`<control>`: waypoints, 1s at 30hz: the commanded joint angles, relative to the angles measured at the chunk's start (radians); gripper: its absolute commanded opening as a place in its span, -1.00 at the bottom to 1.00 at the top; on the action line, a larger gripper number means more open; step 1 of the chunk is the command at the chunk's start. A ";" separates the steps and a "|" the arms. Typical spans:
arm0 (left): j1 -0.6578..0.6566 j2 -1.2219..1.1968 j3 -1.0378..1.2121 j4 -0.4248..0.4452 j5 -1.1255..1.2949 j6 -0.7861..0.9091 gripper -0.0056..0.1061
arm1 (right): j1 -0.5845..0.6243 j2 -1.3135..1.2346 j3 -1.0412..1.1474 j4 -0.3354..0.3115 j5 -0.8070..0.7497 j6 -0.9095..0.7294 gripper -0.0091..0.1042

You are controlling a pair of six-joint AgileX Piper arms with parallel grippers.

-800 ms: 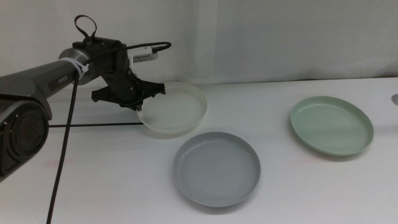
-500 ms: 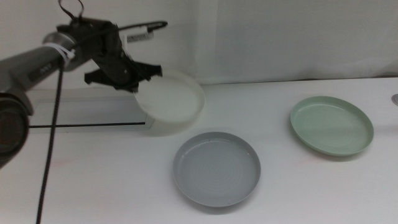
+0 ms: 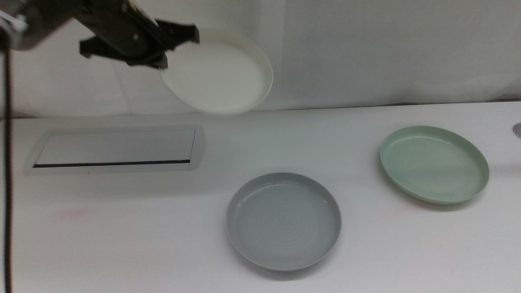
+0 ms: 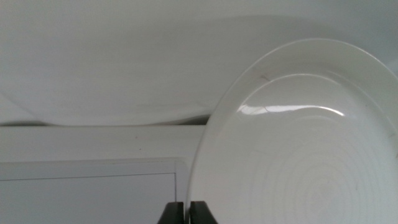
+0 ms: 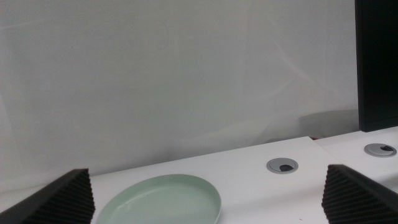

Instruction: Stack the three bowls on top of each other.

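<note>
Cream-white bowl hangs tilted at upper left, its rim pinched tight in the left tool.

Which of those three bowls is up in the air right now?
The cream-white bowl. The left gripper grips its rim and holds it tilted, high above the table, while the grey bowl and the mint green bowl lie flat on the table.

No readable text, labels, brands or numbers in any view.
</note>
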 commanded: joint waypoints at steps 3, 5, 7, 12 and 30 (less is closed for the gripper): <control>-0.007 -0.081 -0.004 -0.026 0.071 0.032 -0.95 | -0.005 -0.004 0.015 -0.004 -0.001 -0.006 0.98; -0.023 -0.106 0.005 -0.026 0.101 0.050 -0.95 | -0.005 -0.004 0.015 -0.004 -0.001 -0.006 0.98; -0.044 -0.132 0.026 -0.026 0.108 0.055 -0.95 | -0.005 -0.004 0.015 -0.004 -0.002 -0.006 0.98; -0.126 -0.177 0.126 -0.026 0.086 0.055 -0.95 | -0.005 -0.004 0.015 -0.004 -0.002 -0.006 0.98; -0.271 -0.206 0.642 -0.153 -0.237 0.036 -0.95 | -0.005 -0.004 0.015 -0.004 0.000 -0.008 0.98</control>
